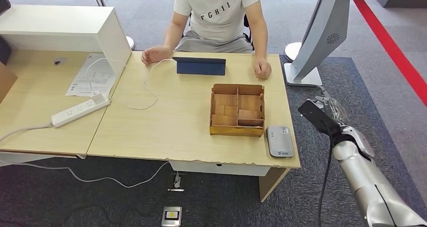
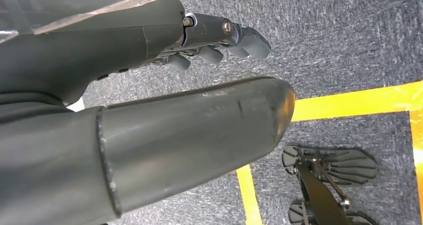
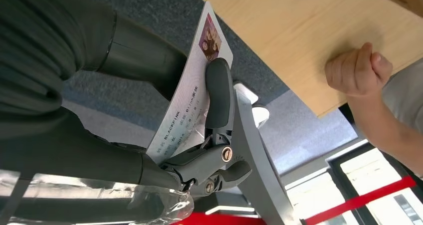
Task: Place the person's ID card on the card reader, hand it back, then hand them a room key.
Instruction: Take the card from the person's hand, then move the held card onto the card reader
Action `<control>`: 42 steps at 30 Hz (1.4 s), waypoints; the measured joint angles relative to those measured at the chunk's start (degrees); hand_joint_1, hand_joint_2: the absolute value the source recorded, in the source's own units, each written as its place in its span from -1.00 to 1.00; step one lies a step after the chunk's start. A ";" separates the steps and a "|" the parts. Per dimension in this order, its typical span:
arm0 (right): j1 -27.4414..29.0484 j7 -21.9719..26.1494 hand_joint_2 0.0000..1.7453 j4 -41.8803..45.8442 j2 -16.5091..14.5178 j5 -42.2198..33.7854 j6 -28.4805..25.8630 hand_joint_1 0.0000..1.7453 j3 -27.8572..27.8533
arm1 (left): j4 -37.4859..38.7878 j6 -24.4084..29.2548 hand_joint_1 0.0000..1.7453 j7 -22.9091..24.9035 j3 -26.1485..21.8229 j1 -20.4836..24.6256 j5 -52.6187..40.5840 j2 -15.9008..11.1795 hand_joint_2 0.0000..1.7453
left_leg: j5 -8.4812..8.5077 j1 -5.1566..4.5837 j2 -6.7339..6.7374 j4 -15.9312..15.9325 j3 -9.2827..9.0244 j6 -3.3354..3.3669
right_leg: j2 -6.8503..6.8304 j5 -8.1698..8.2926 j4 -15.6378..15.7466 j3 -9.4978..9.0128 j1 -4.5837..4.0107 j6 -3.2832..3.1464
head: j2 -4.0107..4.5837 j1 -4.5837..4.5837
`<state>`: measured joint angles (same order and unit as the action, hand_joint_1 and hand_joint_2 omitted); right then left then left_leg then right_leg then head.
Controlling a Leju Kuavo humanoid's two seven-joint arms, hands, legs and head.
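- ID card (image 3: 192, 90), a white plastic rectangle with a small photo at one end and printed lines along it, sits pinched in the right hand (image 3: 199, 130): a dark finger lies across its face and the thick grey thumb backs it.
- Judging from the head view, that right hand (image 1: 322, 112) hangs off the worktop's (image 1: 166, 121) edge, so the card has been collected but not yet read.
- Grey rounded card reader (image 1: 280, 141) lies on the worktop, near the fingers and towards the robot from them, just beside the compartmented wooden box (image 1: 237, 109).
- Left hand (image 2: 219, 38) hangs over grey carpet, fingers extended and holding nothing that I can see.
- Seated person's fist (image 3: 356, 68) rests on the worktop edge, beyond the fingers.
- Left to do, I judge: placing on the reader, returning it, then the room key, which I cannot identify.
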<state>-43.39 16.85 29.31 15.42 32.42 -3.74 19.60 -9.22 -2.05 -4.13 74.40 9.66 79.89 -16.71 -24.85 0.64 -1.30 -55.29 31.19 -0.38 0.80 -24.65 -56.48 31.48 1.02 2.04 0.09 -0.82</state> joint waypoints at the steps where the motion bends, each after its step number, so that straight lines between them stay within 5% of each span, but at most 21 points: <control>1: 0.61 -0.05 1.00 0.56 0.04 -0.95 0.71 1.00 -0.02 | 0.00 0.02 -1.00 0.04 0.00 0.00 0.01 0.03 -1.00 | 0.00 0.00 0.00 0.00 0.00 0.00 | 0.00 0.00 0.00 0.00 0.00 0.00 | 0.00 0.00; 22: 4.92 -2.97 1.00 11.22 -1.23 -4.25 3.96 1.00 2.99 | 0.00 0.98 -1.00 0.74 -0.11 0.04 0.74 0.45 -1.00 | 0.00 0.00 -0.01 0.00 0.00 0.00 | 0.00 0.00 -0.01 0.00 0.00 0.00 | 0.00 0.00; 42: 7.13 -1.02 1.00 -1.08 1.82 -6.41 2.02 1.00 5.54 | 0.00 1.13 -1.00 0.76 -0.11 0.02 0.49 0.37 -1.00 | -0.02 0.00 0.00 0.00 0.00 0.01 | 0.00 0.00 0.04 0.02 0.00 0.00 | 0.00 0.01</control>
<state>-36.26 15.83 28.23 17.25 26.00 -1.73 25.14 -9.22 -0.92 -3.37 74.29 9.68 80.38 -16.35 -24.87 0.64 -1.30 -55.30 31.19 -0.37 0.80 -24.65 -56.44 31.51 1.02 2.04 0.09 -0.81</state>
